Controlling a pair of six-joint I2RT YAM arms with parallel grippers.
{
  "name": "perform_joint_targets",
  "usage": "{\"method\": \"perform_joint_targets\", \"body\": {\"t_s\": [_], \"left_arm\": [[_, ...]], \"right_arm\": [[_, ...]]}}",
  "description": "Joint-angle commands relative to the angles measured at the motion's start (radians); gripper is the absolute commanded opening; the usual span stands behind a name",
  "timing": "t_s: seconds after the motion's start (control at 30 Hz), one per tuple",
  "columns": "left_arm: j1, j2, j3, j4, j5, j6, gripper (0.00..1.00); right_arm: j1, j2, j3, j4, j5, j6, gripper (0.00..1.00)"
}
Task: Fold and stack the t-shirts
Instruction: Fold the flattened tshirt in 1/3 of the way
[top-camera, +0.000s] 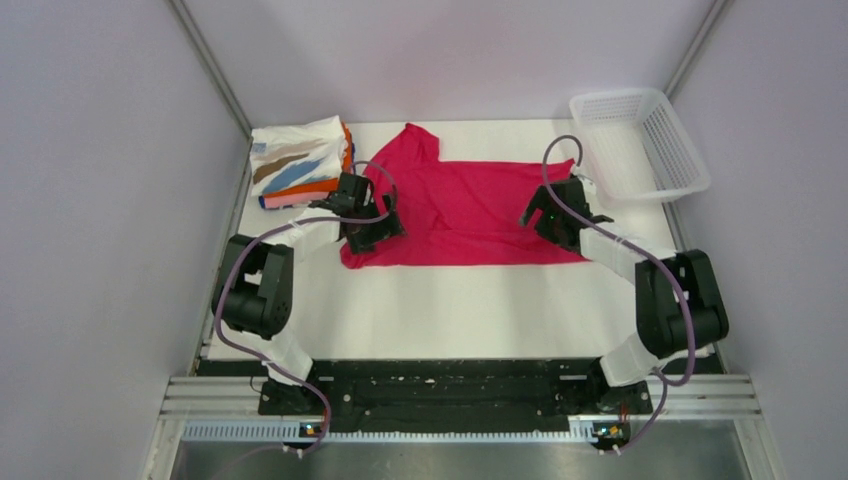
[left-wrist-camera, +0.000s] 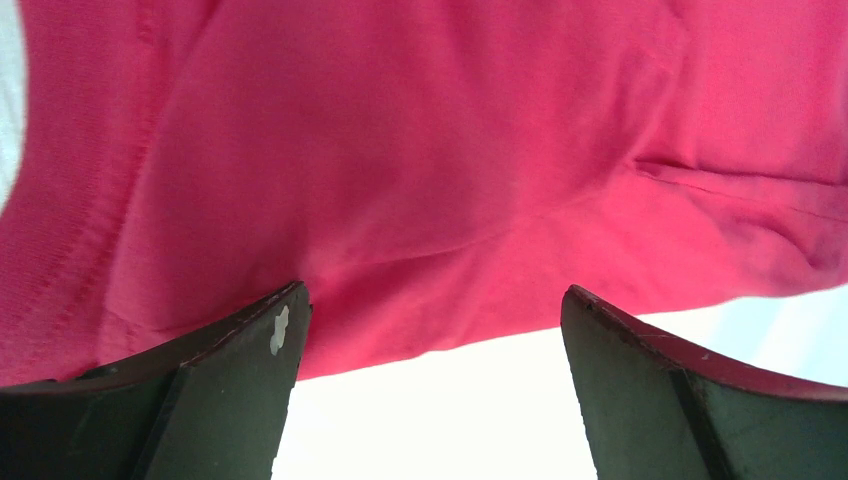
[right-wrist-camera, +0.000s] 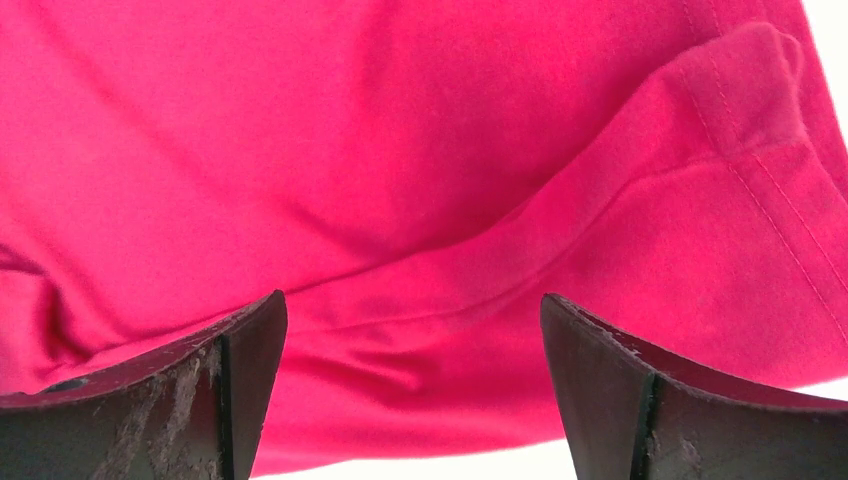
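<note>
A plain magenta-red t-shirt (top-camera: 465, 210) lies partly folded on the white table, one sleeve pointing to the back. It fills the left wrist view (left-wrist-camera: 420, 150) and the right wrist view (right-wrist-camera: 400, 170). My left gripper (top-camera: 372, 232) is open over the shirt's near left corner, its jaws wide apart and empty. My right gripper (top-camera: 548, 218) is open over the shirt's near right end, also empty. A stack of folded t-shirts (top-camera: 300, 160), the top one white with tan and blue streaks, orange and pink below, sits at the back left.
A white plastic mesh basket (top-camera: 640, 140) stands at the back right, beside the shirt's right end. Grey walls close in the table on the left, right and back. The bare white tabletop (top-camera: 450, 305) stretches in front of the shirt.
</note>
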Motion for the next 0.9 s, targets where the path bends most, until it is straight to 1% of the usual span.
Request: {"method": "perform_joint_targets", "body": {"t_s": [0.0, 0.1, 0.2, 0.3, 0.4, 0.5, 0.63, 0.77, 0.87], "left_arm": [[0.046, 0.018, -0.043, 0.034, -0.020, -0.028, 0.99], [0.064, 0.011, -0.069, 0.033, -0.050, -0.026, 0.99], [0.066, 0.002, -0.084, 0.012, -0.084, -0.014, 0.99], [0.068, -0.004, -0.114, -0.002, -0.095, -0.017, 0.99], [0.068, -0.028, -0.155, -0.027, -0.104, -0.020, 0.99], [0.067, -0.097, -0.225, -0.054, -0.105, -0.033, 0.99], [0.061, -0.249, -0.361, -0.091, -0.125, -0.077, 0.99], [0.024, -0.436, -0.485, -0.146, -0.138, -0.140, 0.99], [-0.040, -0.600, -0.573, -0.210, -0.164, -0.220, 0.99]], "right_arm": [[-0.004, 0.136, 0.118, 0.071, 0.027, -0.066, 0.95], [-0.008, 0.215, 0.171, 0.110, 0.054, -0.088, 0.96], [-0.007, 0.264, 0.199, 0.109, 0.067, -0.086, 0.96], [-0.008, 0.261, 0.152, 0.105, 0.058, -0.069, 0.96], [-0.008, 0.224, 0.072, 0.098, 0.035, -0.057, 0.96], [0.000, 0.152, -0.022, 0.082, 0.007, -0.030, 0.96], [0.039, 0.027, -0.160, 0.037, 0.014, 0.033, 0.96], [0.092, -0.117, -0.264, -0.090, 0.015, 0.079, 0.96], [0.156, -0.244, -0.337, -0.204, 0.021, 0.119, 0.97]]}}
